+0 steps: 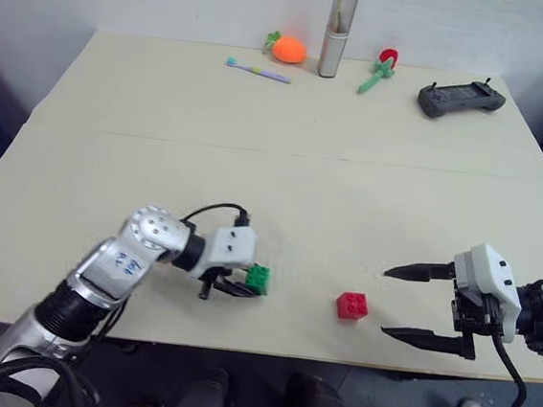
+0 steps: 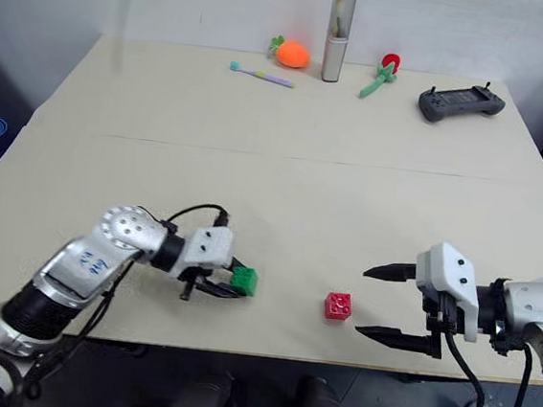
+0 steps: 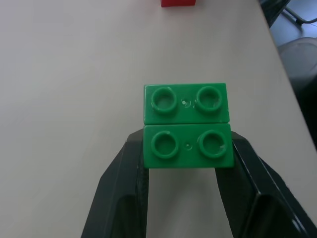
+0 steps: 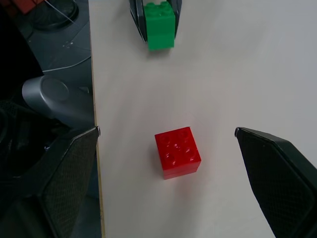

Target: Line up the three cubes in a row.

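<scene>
My left gripper [image 1: 247, 285] is shut on the green cube [image 1: 259, 278], one black finger on each side of it [image 3: 187, 124], low over the table near its front edge. I cannot tell whether the cube touches the surface. The red cube [image 1: 352, 305] sits free on the table to the right of it, studs up. Further right, my right gripper [image 1: 385, 301] stands open and points left at the red cube [image 4: 177, 152], which lies just ahead of the wide-spread fingers. The right wrist view shows the green cube [image 4: 160, 25] beyond the red one.
Along the table's far edge lie an orange round toy with green leaves [image 1: 288, 48], a toothbrush [image 1: 257, 69], a tall clear tube [image 1: 338, 27], a red and green toy [image 1: 381, 70] and a black controller [image 1: 461, 97]. The table's front edge [image 1: 267, 349] runs just below both grippers.
</scene>
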### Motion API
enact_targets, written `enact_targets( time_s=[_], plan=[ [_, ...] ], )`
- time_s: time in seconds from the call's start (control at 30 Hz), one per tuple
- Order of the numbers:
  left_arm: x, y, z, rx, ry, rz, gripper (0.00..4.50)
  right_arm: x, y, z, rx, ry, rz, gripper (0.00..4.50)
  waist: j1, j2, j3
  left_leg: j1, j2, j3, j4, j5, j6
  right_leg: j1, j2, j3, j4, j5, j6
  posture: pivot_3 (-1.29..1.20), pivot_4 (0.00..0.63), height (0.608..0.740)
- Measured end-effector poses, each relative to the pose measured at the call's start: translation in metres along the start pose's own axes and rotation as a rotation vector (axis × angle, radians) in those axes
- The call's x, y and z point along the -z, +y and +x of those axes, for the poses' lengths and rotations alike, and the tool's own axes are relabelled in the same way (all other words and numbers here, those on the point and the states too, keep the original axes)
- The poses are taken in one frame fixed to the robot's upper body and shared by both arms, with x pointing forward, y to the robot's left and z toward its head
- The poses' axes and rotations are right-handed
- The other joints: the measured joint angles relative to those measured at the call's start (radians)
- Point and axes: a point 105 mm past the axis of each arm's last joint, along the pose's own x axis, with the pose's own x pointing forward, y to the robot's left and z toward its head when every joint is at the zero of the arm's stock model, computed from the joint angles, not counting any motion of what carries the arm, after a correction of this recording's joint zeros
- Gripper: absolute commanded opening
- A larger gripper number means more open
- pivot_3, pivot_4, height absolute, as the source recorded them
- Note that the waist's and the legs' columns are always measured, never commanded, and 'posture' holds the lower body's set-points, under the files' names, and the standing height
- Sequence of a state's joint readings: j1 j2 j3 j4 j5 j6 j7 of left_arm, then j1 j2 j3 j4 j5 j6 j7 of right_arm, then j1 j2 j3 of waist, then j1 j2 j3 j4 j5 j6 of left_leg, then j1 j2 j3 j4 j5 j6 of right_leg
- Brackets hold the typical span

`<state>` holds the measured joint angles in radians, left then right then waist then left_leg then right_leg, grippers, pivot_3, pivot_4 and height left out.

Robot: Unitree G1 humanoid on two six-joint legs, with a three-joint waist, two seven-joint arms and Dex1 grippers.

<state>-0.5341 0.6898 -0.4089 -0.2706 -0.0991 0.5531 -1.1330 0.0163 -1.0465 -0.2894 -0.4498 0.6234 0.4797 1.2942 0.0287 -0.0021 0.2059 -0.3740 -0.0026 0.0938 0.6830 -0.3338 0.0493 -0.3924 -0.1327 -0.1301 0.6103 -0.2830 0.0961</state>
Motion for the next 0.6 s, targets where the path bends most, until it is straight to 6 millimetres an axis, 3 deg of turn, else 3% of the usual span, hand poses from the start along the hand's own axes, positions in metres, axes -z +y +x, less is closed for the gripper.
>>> enact_targets(
  time_s=[0.3, 0.6],
  plan=[
    [-0.007, -0.006, 0.018, 0.017, 0.014, 0.027, 1.50, 0.004, 0.006, -0.002, 0.003, 0.012, 0.012, 4.50, 0.002, 0.000, 0.000, 0.000, 0.000, -0.001, 0.000, 0.000, 0.000, 0.001, -0.001, 0.000, -0.001, 0.000, 0.000, 0.00, 0.150, 0.740],
    [-0.009, -0.008, 0.023, 0.024, 0.009, 0.025, 1.50, 0.009, 0.009, -0.002, 0.001, 0.032, 0.006, 4.50, 0.001, 0.000, 0.000, 0.000, 0.000, 0.000, 0.000, 0.000, 0.001, 0.001, -0.001, 0.000, -0.002, 0.000, 0.000, 0.00, 0.150, 0.740]
  ],
)
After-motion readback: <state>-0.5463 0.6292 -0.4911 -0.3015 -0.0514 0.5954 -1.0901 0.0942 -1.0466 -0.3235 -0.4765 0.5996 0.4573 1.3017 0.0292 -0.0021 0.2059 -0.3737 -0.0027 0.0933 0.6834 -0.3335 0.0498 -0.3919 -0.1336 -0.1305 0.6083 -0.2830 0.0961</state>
